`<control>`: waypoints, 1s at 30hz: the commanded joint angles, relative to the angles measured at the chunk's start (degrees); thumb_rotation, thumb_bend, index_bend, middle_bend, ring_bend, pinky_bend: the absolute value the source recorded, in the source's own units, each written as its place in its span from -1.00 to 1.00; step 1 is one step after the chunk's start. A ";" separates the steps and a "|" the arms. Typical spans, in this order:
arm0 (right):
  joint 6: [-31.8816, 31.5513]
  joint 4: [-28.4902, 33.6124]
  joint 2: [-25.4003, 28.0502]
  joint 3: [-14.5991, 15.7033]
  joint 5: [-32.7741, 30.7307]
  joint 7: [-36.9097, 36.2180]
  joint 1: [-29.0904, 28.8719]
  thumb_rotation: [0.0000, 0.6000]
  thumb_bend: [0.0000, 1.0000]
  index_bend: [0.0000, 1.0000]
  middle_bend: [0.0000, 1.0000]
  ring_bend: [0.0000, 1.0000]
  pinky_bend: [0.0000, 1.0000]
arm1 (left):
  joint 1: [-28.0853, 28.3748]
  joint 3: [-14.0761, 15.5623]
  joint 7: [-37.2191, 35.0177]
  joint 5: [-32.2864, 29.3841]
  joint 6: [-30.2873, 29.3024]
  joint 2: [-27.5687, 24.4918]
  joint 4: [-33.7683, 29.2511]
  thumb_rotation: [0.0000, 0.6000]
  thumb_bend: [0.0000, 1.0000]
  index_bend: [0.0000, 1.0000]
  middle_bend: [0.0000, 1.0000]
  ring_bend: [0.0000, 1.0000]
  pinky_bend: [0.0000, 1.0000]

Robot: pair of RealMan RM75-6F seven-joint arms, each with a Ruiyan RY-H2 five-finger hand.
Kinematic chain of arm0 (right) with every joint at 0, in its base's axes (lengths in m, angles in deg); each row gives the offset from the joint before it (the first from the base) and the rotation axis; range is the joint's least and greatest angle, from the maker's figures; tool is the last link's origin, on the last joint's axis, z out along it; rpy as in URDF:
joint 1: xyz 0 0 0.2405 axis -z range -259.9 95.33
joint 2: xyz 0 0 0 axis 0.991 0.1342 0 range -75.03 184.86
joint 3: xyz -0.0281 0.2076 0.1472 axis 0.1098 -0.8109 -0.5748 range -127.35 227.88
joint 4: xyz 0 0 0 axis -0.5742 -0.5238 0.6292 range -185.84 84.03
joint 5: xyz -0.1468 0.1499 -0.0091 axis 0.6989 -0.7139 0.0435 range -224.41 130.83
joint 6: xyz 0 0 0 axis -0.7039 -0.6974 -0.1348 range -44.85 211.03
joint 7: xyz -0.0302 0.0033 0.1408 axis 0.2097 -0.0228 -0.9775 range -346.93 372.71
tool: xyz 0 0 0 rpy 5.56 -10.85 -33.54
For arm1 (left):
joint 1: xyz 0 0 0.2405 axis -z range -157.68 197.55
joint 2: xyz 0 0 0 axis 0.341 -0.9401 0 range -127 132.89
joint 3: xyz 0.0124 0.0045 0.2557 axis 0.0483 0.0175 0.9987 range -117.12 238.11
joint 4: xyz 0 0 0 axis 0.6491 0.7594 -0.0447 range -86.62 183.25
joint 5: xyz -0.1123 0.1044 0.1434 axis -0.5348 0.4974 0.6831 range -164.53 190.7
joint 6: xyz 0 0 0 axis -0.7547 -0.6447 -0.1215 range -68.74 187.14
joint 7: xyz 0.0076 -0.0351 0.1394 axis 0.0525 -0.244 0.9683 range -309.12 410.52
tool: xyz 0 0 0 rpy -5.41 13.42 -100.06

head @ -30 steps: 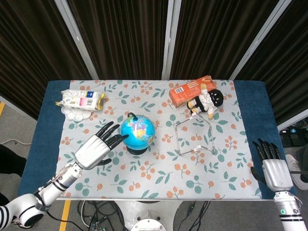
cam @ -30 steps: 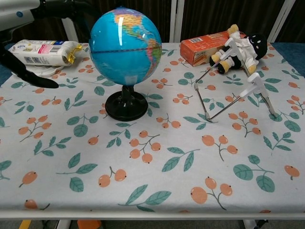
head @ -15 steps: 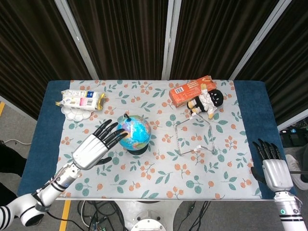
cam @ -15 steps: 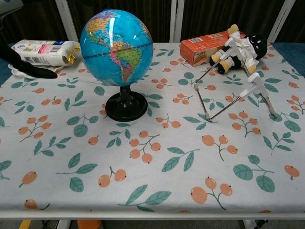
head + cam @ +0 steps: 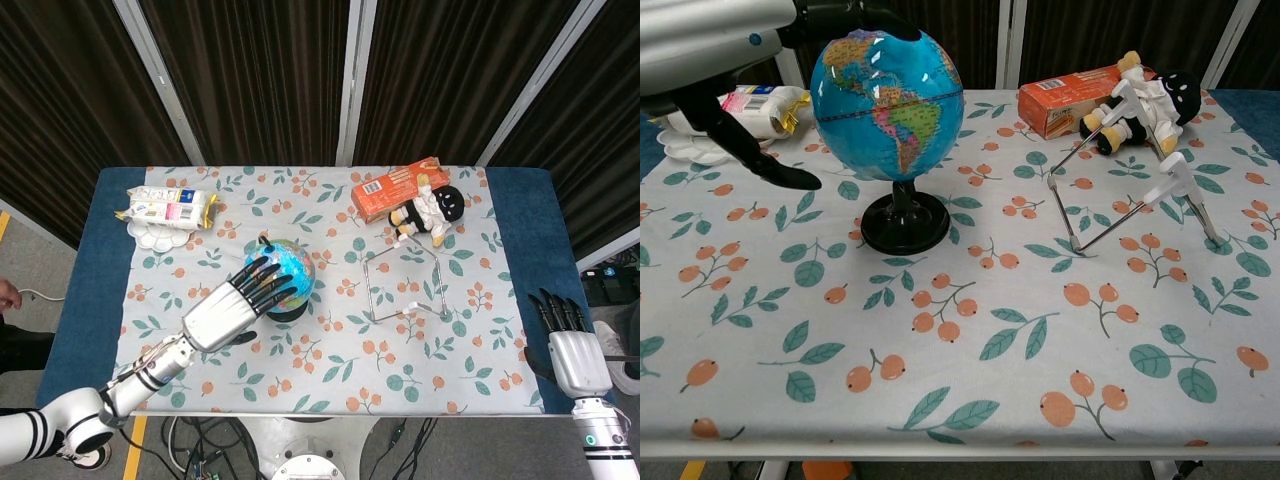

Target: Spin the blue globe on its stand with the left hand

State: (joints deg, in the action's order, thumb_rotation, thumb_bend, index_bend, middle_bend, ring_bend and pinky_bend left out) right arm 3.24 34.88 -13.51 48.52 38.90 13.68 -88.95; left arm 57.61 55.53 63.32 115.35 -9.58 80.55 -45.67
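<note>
The blue globe (image 5: 294, 267) (image 5: 890, 97) stands on a black stand (image 5: 904, 221) at the middle left of the floral cloth. My left hand (image 5: 237, 305) (image 5: 730, 45) reaches over the globe from the left with its fingers spread, and the fingertips (image 5: 274, 276) lie on the top of the sphere. Its thumb (image 5: 770, 165) hangs down beside the globe, apart from it. Far off at the table's front right corner, my right hand (image 5: 570, 350) is held open with nothing in it; the chest view does not show it.
A bare wire frame (image 5: 405, 285) (image 5: 1130, 195) stands right of the globe. Behind it lie an orange box (image 5: 392, 187) and a plush doll (image 5: 430, 212). A snack packet on a white plate (image 5: 165, 210) sits at the back left.
My left hand has moved right, from beside the globe onto its top. The globe has turned on its stand, and different map faces show in the chest view.
</note>
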 commanded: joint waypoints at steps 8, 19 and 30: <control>0.07 -0.17 -0.06 0.01 0.02 -0.12 -0.01 1.00 -0.42 -1.00 -1.00 -1.00 -1.00 | -0.47 1.08 0.60 -0.84 -0.26 -0.43 0.03 1.00 -0.88 -0.79 -0.84 -1.00 -1.00; 0.51 0.48 -0.23 0.08 0.09 1.06 -0.29 1.00 -0.42 -1.00 -1.00 -1.00 -1.00 | -4.33 3.33 -0.30 -2.40 -3.61 -3.78 -0.05 1.00 -0.88 -0.78 -0.82 -1.00 -1.00; 0.64 1.37 -0.09 0.06 0.03 2.17 -0.44 1.00 -0.42 -1.00 -1.00 -1.00 -1.00 | -7.81 3.51 -2.56 -4.54 -7.31 -5.88 1.31 1.00 -0.88 -0.77 -0.63 -1.00 -1.00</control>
State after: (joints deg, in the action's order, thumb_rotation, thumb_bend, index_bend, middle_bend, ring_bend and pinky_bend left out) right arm 3.88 36.25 -13.60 48.58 38.94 15.85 -89.39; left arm 49.91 59.11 60.91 110.89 -16.74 74.80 -44.48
